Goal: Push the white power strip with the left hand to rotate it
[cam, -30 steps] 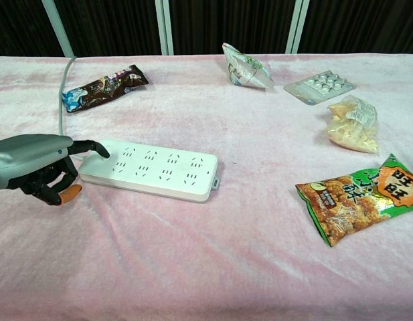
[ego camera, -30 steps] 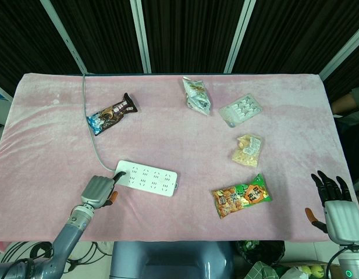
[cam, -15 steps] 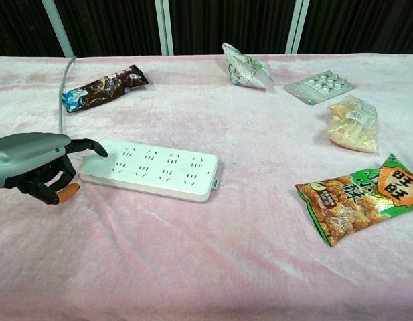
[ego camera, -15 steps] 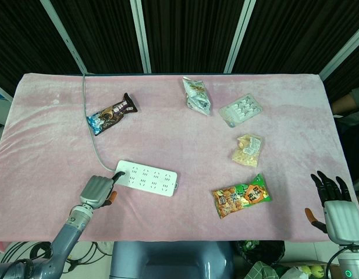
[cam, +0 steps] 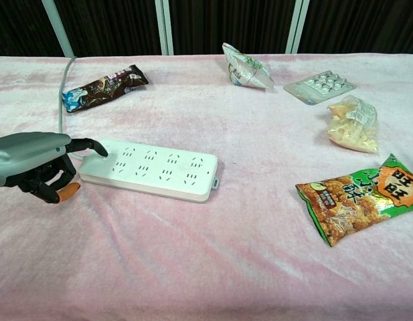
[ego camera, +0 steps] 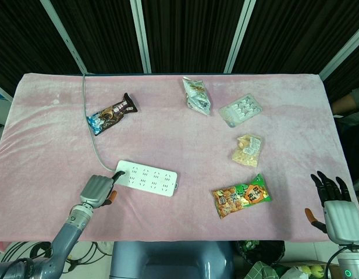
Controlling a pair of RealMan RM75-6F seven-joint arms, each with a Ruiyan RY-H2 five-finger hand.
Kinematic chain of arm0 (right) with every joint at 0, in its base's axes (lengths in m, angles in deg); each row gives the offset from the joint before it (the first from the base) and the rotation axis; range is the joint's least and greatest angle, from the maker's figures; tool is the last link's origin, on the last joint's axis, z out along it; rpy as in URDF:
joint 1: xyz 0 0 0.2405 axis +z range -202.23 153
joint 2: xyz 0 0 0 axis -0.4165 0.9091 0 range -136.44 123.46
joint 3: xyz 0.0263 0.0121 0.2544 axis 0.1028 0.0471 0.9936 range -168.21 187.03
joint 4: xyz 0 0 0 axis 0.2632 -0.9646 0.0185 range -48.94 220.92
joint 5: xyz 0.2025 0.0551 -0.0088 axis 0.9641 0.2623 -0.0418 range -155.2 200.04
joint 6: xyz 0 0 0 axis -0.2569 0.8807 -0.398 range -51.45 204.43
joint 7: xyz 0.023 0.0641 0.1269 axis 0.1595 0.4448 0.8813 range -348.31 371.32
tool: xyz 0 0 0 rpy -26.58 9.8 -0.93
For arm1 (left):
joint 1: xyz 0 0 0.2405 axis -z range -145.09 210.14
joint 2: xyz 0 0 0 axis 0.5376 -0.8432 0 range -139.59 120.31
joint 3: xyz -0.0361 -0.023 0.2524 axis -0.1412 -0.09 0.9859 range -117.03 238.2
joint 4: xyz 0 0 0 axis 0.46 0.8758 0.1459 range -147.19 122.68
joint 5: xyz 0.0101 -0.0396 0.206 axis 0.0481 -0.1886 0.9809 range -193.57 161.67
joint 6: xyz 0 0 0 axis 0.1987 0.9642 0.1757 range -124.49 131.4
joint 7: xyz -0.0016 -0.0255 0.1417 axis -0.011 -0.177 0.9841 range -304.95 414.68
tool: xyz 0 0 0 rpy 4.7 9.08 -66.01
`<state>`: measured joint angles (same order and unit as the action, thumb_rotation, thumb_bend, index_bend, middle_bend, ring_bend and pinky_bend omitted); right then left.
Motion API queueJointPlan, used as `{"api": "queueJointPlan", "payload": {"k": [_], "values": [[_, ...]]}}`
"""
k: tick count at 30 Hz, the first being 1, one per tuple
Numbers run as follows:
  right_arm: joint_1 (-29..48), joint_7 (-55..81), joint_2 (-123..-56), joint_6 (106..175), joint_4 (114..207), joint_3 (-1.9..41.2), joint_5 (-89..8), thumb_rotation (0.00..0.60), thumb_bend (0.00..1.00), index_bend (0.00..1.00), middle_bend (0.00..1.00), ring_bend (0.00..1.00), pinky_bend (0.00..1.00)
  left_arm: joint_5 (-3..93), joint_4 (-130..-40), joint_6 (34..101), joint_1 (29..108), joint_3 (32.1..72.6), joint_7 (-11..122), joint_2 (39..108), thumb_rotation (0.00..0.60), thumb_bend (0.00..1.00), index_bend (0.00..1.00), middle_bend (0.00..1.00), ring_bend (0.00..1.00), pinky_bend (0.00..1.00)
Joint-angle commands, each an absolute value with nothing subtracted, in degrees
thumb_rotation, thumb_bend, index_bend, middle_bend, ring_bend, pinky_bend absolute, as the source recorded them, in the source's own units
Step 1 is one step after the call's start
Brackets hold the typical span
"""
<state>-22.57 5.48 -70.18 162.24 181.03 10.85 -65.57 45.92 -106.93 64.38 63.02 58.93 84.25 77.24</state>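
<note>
Pink plush cloth (ego camera: pixel 45 133) covers the whole table, and the white power strip (ego camera: pixel 146 178) lies near its front-left part, its long side running nearly parallel to the front edge, its grey cord (ego camera: pixel 88 125) trailing off toward the back edge. I have my left hand (cam: pixel 33 165) at the strip's cord end: one dark fingertip (cam: pixel 99 150) extended and touching that end, the other fingers curled under, grasping nothing. I judge the rotation barely begun, if at all; the real sideways shove on that end is what remains. My right hand (ego camera: pixel 337 206) hangs off the front-right corner, fingers spread and empty. The green snack bag (cam: pixel 359 196) sits well apart, toward the right.
</note>
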Motion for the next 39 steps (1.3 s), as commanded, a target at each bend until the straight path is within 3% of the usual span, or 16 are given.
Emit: {"api": "queueJointPlan", "payload": {"k": [1, 10, 19, 32, 37, 39], "values": [[-22.58, 5.5, -70.15, 162.19, 181.11, 10.85, -65.51, 0.6, 0.21, 0.1, 0.05, 0.13, 0.06, 45.71, -106.78, 64.24, 63.03, 59.04, 84.34, 77.28, 0.6, 0.5, 0.16, 0.8, 0.81, 0.81], [-22.62, 5.67, -70.05, 162.1, 181.42, 10.99, -65.12, 0.6, 0.21, 0.1, 0.05, 0.13, 0.06, 45.23, -106.18, 63.78, 63.26, 59.1, 84.28, 77.72, 0.6, 0.5, 0.16, 0.8, 0.82, 0.81], [-22.59, 5.68, -70.08, 162.04, 181.36, 10.97, -65.21, 0.6, 0.21, 0.1, 0.05, 0.13, 0.06, 44.21, -104.8, 62.86, 63.13, 60.05, 84.59, 78.04, 0.6, 0.5, 0.28, 0.8, 0.82, 0.81], [-22.47, 5.03, -70.32, 161.6, 181.46, 10.8, -65.19, 0.6, 0.21, 0.1, 0.05, 0.13, 0.06, 48.41, -108.26, 68.33, 62.81, 58.2, 85.01, 77.69, 0.6, 0.5, 0.01, 0.8, 0.82, 0.81], [-22.47, 5.3, -70.2, 161.37, 181.66, 10.92, -64.69, 0.6, 0.21, 0.1, 0.05, 0.13, 0.06, 52.58, -111.01, 73.23, 61.66, 57.19, 84.03, 76.75, 0.6, 0.5, 0.0, 0.8, 0.81, 0.81], [-22.45, 5.32, -70.1, 161.27, 181.69, 10.99, -64.48, 0.6, 0.21, 0.1, 0.05, 0.13, 0.06, 55.08, -113.04, 75.54, 60.79, 57.38, 83.55, 75.23, 0.6, 0.49, 0.01, 0.74, 0.77, 0.79]]}}
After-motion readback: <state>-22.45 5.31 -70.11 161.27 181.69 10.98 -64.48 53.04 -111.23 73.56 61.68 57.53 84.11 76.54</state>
